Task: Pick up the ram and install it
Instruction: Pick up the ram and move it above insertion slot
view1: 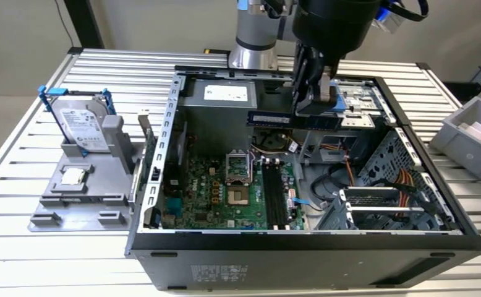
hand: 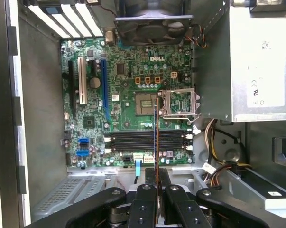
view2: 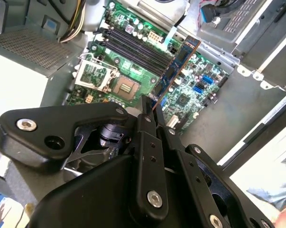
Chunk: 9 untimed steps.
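1. The case (view1: 306, 257) lies on its side with its open face up. I take this to be so the arm can reach the board (view1: 211, 195) from above.
2. The ram (view1: 270, 119) hangs over the case. In the exterior view it is at twelve o'clock of the black slots (view1: 275, 199), near the far wall and clear of the board.
3. It is held near its middle and stands on edge. This probably leaves the long contact edge free for a slot.
4. In the exterior view it runs from nine to three o'clock and the slots from twelve to six, so it lies across them, not in line.
5. The first wrist view shows the ram (hand: 155, 137) edge-on, crossing the slots (hand: 147, 141).
6. The gripper (view1: 314, 116) is closed almost fully, its jaws parted only by the board's thickness and clamped on the ram's middle. Both wrist views show this grip (view2: 150, 107) (hand: 156, 178).
7. The drive (view1: 84, 127) stands at nine o'clock of the case, well apart.
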Available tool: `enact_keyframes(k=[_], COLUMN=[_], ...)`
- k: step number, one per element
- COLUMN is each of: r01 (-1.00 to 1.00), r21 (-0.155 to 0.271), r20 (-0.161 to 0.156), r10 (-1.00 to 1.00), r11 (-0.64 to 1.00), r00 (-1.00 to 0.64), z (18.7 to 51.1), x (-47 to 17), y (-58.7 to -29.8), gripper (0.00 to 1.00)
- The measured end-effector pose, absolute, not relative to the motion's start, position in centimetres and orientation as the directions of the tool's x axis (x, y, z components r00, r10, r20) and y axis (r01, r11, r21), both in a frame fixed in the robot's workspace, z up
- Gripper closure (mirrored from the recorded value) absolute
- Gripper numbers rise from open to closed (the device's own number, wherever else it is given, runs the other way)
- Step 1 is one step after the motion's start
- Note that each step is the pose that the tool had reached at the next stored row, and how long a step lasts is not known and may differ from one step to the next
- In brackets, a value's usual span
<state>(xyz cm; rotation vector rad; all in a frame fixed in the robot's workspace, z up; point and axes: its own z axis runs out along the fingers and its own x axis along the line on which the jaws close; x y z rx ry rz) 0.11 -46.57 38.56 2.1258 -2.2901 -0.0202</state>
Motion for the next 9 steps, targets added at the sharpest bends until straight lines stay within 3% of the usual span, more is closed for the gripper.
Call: enact_keyframes(k=[9], r01=[-0.992], r21=[0.021], r20=[0.004], r10=[-0.993], r11=[0.121], r00=[-0.121], z=[38.55], x=[0.1], y=[-46.57], gripper=[1.0])
